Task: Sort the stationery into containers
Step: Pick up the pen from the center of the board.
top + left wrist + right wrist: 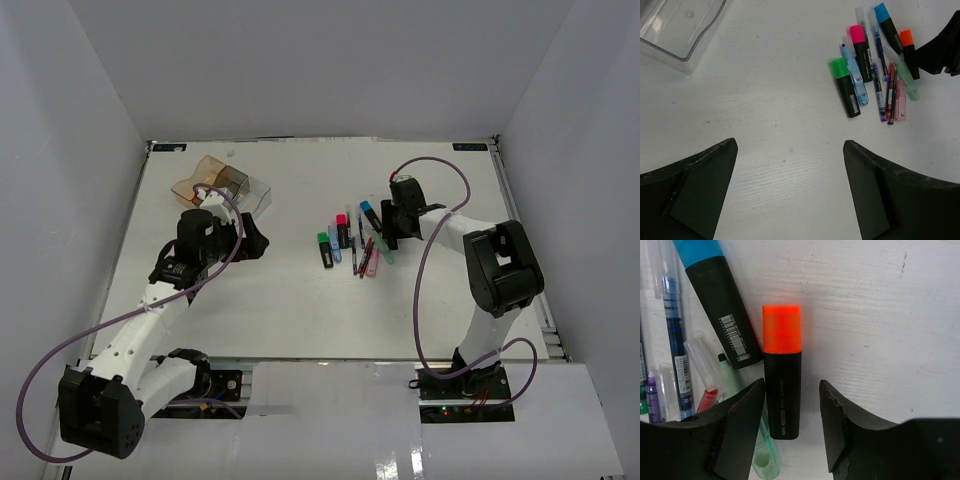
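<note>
Orange-capped and black-barrelled, a stubby highlighter (782, 390) lies flat on the table (780, 100), its lower half between the two black fingers of the right gripper (791, 387). The jaws stand partly open around it: the left finger is at the barrel's edge, while a clear strip of table shows between the barrel and the right finger, so it is not clamped. Just beside it lie a blue-capped highlighter (720, 305), a mint marker (905, 75), thin clear-barrelled pens (879, 90), a pastel pink marker (900, 100), and pink-capped (860, 50) and green-capped (845, 87) highlighters, loosely fanned together. The left gripper (790, 145) hangs with its jaws wide apart over bare white wood-grained tabletop, holding nothing. The tray (225, 185), glossy plastic boxes in amber, smoky grey and clear, sits at the far left, well apart from the pens.
</note>
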